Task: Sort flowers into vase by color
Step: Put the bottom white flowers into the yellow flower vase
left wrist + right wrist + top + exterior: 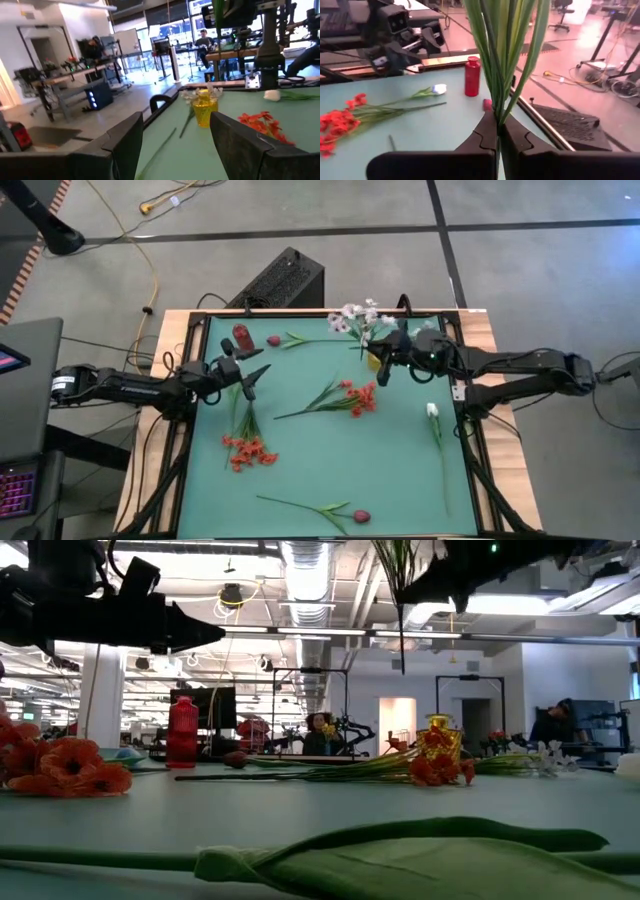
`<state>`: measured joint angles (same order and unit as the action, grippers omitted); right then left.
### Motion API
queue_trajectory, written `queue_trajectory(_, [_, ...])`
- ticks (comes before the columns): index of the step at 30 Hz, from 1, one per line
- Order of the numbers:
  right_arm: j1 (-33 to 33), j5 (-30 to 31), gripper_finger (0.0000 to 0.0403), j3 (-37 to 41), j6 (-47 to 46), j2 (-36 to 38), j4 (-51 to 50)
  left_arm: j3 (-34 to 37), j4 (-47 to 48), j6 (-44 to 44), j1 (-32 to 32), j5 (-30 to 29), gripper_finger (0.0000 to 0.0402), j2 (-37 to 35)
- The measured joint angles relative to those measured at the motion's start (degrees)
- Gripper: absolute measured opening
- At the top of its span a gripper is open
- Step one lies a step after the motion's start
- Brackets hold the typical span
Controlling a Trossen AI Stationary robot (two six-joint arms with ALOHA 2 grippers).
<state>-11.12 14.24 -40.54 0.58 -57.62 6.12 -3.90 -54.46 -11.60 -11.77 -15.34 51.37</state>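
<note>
1 camera looks straight down on the green-topped table (pixel 330 470); 1 sits at its surface; 2 wrist cameras face each other across it, only one showing the red plastic bottle (pixel 472 76).

Between my open fingers (pixel 240 145), a yellow vase (pixel 204 111) stands on green table (pixel 200 155); orange-red flowers (pixel 262 125) lie just beside it.

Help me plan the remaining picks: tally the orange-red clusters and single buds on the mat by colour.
Orange-red clusters: 2
Dark pink buds: 2
White buds: 2
Total: 6
</note>
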Motion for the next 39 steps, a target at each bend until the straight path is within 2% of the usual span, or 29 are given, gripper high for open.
queue_trajectory(2, [-2.67, -1.78, 0.0027, 2.81, -0.04, 2.10, 3.52, 0.00, -0.10, 0.25, 0.00, -0.08, 0.0220, 0.00])
queue_trajectory(7, [-11.38, -11.15, 0.0027, 11.30, -2.06, 8.62, 13.30, 0.00, -2.37, 0.97, 0.00, -0.23, 0.0220, 0.00])
queue_trajectory(10, [-15.10, -13.87, 0.0027, 15.66, -3.78, 11.07, 18.77, -0.30, -2.93, 2.13, 0.00, -0.26, 0.0220, -0.04])
queue_trajectory(16, [-18.07, -14.15, 0.0027, 18.50, -4.23, 13.14, 16.95, -2.04, -1.42, 7.82, -0.02, 0.43, 0.0220, 0.44])
queue_trajectory(23, [-18.64, -14.08, 0.0027, 18.45, -5.50, 11.39, 15.71, -2.43, 3.98, 7.72, -0.02, 0.56, 0.0220, 0.44])
queue_trajectory(27, [-18.65, -11.00, 0.0027, 18.45, -5.26, 8.93, 14.64, -2.43, 7.21, 7.50, -0.02, 0.56, 0.0220, 0.46])
queue_trajectory(39, [-18.79, -10.67, 0.0027, 18.30, -6.14, 5.42, 16.53, -2.43, 8.07, 5.60, -0.02, 0.56, 0.0220, 0.44])
